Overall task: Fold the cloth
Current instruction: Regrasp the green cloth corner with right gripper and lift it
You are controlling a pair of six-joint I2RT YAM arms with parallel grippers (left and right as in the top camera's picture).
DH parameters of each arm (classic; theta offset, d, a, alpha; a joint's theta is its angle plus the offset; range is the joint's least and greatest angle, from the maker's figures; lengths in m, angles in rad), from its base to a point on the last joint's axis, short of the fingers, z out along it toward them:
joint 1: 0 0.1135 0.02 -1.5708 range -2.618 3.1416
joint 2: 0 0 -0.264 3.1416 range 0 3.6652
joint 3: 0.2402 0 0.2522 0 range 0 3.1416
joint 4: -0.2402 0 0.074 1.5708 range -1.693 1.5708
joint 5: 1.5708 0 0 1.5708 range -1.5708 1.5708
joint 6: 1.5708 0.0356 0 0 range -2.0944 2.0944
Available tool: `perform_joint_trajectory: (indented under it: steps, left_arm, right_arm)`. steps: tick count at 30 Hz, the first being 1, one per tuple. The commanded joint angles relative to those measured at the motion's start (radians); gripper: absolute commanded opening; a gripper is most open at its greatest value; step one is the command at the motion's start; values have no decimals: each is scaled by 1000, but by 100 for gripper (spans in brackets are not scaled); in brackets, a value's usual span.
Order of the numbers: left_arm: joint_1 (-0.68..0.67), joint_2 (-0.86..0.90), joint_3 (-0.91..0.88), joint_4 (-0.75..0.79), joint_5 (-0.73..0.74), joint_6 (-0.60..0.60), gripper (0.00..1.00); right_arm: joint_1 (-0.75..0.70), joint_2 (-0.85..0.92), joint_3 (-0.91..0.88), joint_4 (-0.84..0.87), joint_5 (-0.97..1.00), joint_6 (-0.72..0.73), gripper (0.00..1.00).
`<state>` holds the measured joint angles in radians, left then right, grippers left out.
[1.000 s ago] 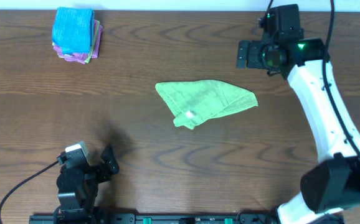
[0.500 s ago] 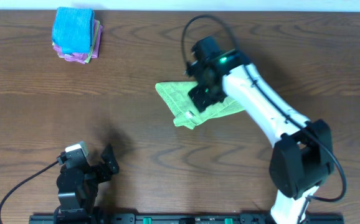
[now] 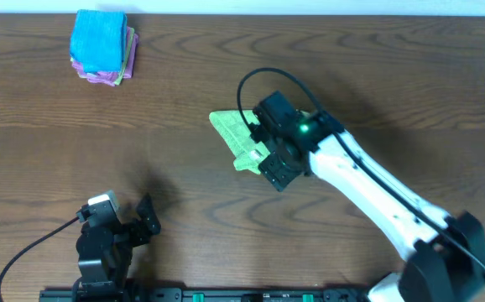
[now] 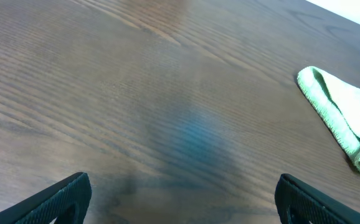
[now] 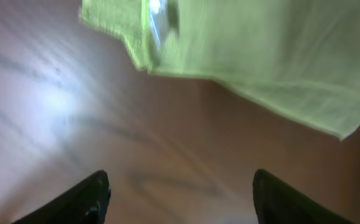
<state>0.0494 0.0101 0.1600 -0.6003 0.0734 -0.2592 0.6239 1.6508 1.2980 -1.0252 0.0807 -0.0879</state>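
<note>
A light green cloth (image 3: pixel 236 137) lies crumpled on the brown table, mostly hidden by my right arm in the overhead view. It shows in the right wrist view (image 5: pixel 255 56) and at the right edge of the left wrist view (image 4: pixel 342 112). My right gripper (image 3: pixel 278 174) is open and empty, hovering over the cloth's near edge; its fingertips (image 5: pixel 180 199) frame bare table just short of the cloth. My left gripper (image 3: pixel 133 225) is open and empty near the front left edge, far from the cloth; its fingertips (image 4: pixel 180 199) frame bare wood.
A stack of folded cloths (image 3: pixel 101 46), blue on top with pink and others beneath, sits at the back left. A black cable (image 3: pixel 255 84) loops from my right arm above the green cloth.
My right arm swung from the back right corner across to the green cloth and now reaches its near edge. The left arm has not moved.
</note>
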Motion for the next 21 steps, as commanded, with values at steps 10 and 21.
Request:
perform_joint_trajectory:
  steps: [10, 21]
  left_arm:
    - [-4, -6, -6, 2, -10, -3, 95]
    - [-4, -6, -6, 2, -10, -3, 95]
  right_arm:
    - [53, 63, -121, 196, -36, -137, 70]
    - [58, 181, -121, 272, -36, -198, 73]
